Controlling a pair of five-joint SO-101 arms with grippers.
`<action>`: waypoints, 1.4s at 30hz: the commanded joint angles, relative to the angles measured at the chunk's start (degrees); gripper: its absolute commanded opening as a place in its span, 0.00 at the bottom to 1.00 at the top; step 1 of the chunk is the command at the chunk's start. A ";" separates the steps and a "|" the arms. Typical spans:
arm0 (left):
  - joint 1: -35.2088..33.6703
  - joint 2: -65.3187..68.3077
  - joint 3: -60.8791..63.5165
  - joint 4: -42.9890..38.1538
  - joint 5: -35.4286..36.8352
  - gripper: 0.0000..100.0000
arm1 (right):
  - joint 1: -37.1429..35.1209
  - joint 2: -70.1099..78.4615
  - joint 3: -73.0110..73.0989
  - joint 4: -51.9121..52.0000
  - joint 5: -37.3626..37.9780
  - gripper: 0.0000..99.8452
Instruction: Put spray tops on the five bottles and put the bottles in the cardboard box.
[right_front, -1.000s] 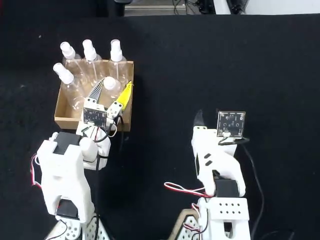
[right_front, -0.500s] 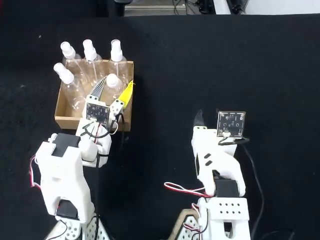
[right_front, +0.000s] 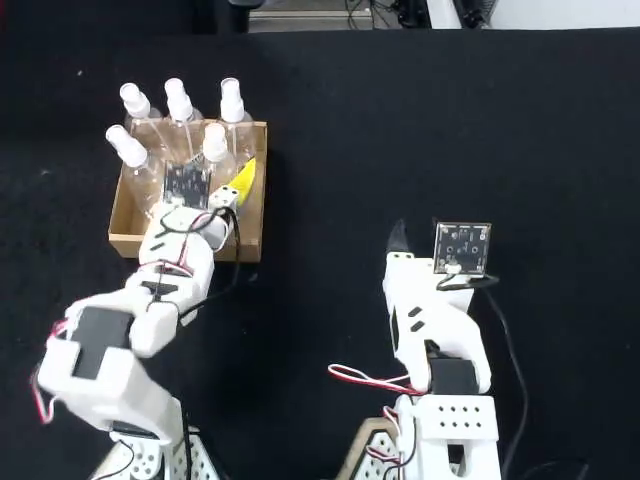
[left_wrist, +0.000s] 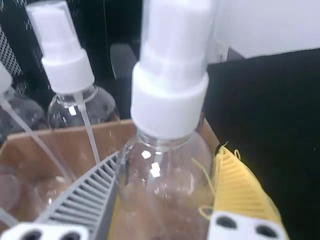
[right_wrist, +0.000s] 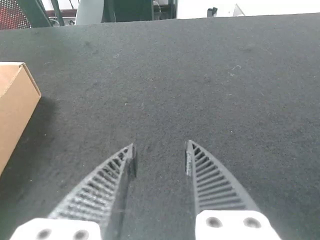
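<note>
Reaching forward now, the left arm has stretched out over the cardboard box (right_front: 128, 240), and the bottle (right_front: 219, 163) it holds has gone deeper in, toward the back row. The right arm (right_front: 440, 320) has not moved.

The left arm lies long and low, pointing at the box. The left gripper (left_wrist: 170, 156) has its fingers closed on the bottle, a grey finger (left_wrist: 82, 200) on one side and a yellow finger (left_wrist: 240, 187) on the other, both pressed on the round body. The bottle is clear plastic with a white spray top (left_wrist: 172, 65) on its neck. It stands nearly straight up in the right half of the box, near the side wall. Its bottom is hidden.

Four other bottles (right_front: 180, 105) stand in the box too, three along the back and one at the left. Each has a white spray top.

The right arm is pulled back on the black surface (right_front: 450, 120), well apart from the box. The right gripper (right_wrist: 160, 147) points forward, low over the surface, its fingers open and holding nothing.
</note>
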 joint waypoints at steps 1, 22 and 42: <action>-0.22 -6.15 -0.31 8.70 1.05 0.26 | -0.62 -1.80 -0.04 -0.18 0.18 0.14; -0.57 0.79 0.92 -4.31 1.05 0.26 | -0.62 -1.80 -0.04 -0.18 0.18 0.14; -0.66 1.05 -0.57 -2.11 1.05 0.37 | -0.62 -1.80 -0.04 -0.18 0.18 0.14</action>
